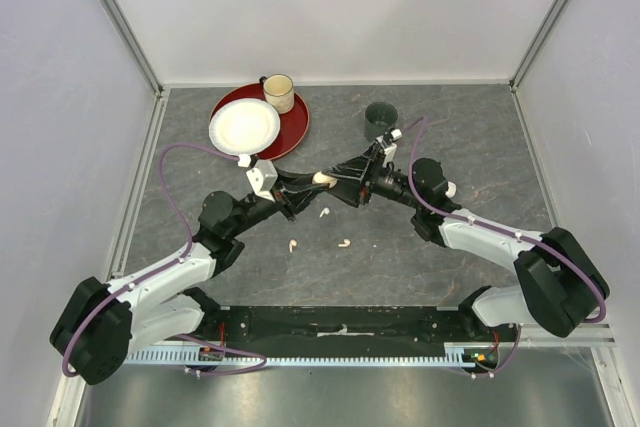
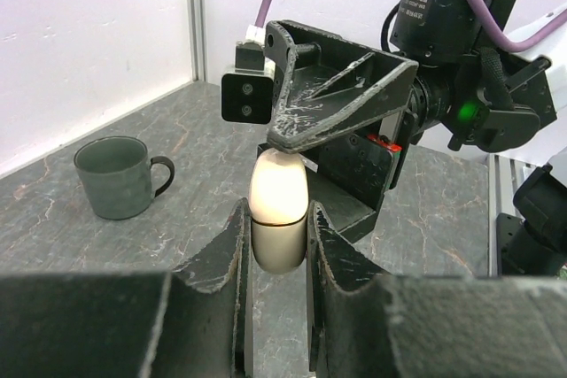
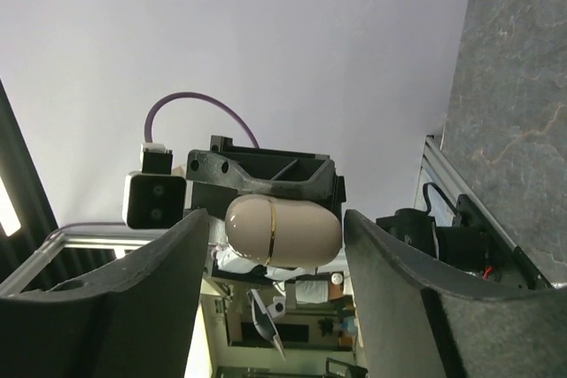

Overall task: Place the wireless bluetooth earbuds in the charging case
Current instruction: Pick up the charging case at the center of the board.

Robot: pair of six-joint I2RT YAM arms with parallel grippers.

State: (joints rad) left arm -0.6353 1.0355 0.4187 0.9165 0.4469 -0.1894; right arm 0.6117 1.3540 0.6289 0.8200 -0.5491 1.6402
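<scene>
Case [image 2: 278, 210], a pale peach capsule, clamped between the fingers of the left gripper [image 2: 278, 216] and held off the table [image 1: 420, 257]. Right gripper [image 3: 276, 219] faces it, jaws parted either side of the case's free end, grasping nothing. Earbuds lie loose on the table: one earbud [image 1: 323, 212] under the grippers, another [image 1: 292, 244] and a third [image 1: 344, 242] nearer the bases. Grey mug [image 2: 115, 177] stands apart.

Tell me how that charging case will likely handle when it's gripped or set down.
The charging case looks smooth, glossy and rounded, so it may slip in the left gripper, which pinches its curved sides. Its capsule shape would probably roll if laid on its side. It seems rigid: the pinch leaves no visible dent.
</scene>
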